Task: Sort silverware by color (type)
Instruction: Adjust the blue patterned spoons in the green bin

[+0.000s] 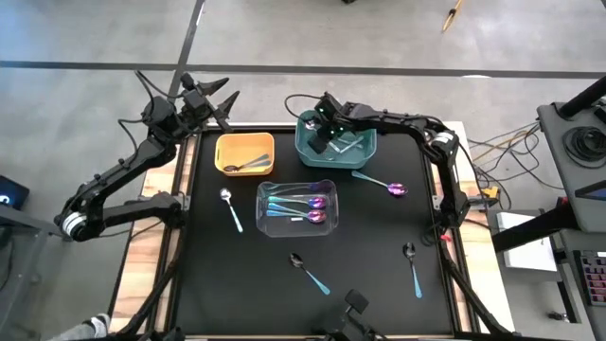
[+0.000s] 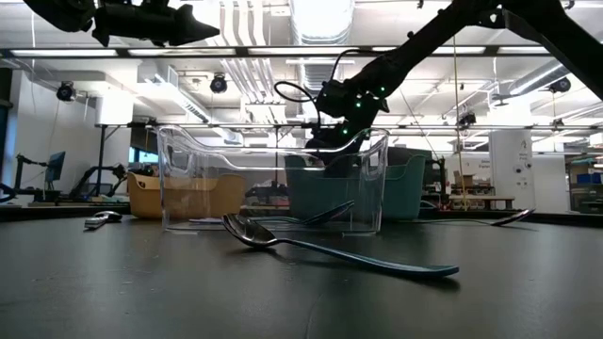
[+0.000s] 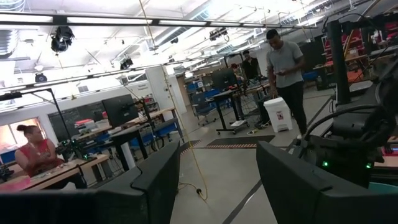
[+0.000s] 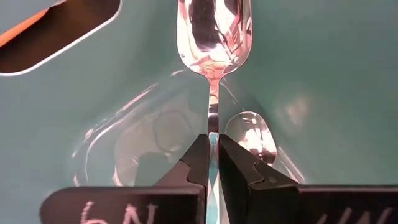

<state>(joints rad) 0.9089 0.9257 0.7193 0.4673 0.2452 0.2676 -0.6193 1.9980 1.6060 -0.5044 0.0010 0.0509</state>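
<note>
The black tabletop (image 1: 246, 284) spreads out below me, both my arms reaching in from its left and right sides. My right pincer (image 4: 212, 163) hangs inside the teal bin (image 1: 365, 152), fingers pinched tight on the thin handle of a silver spoon (image 4: 213, 37). Its bowl is mirror-bright, pointing away from my fingertips with the teal wall close behind it. Just beside my fingers a second silver spoon (image 4: 252, 138) lies on the bin floor, bowl up and equally shiny.

My left pincer (image 1: 223, 104) hovers high past the tabletop's far edge, just beyond the yellow bin (image 1: 227, 144), its fingers spread wide and holding nothing. That bin holds dark-bowled spoons (image 1: 248, 165).

Nearer the middle, below and between both pincers, the clear bin (image 1: 263, 220) holds purple spoons (image 1: 301, 208) with iridescent pink bowls and light-blue handles.

Loose on the tabletop: a purple-bowled spoon (image 1: 381, 183) close beside the teal bin, a silver-bowled spoon (image 1: 231, 208) near the yellow bin, and two silver-bowled spoons (image 1: 310, 271) well away from either pincer, all with blue handles.
</note>
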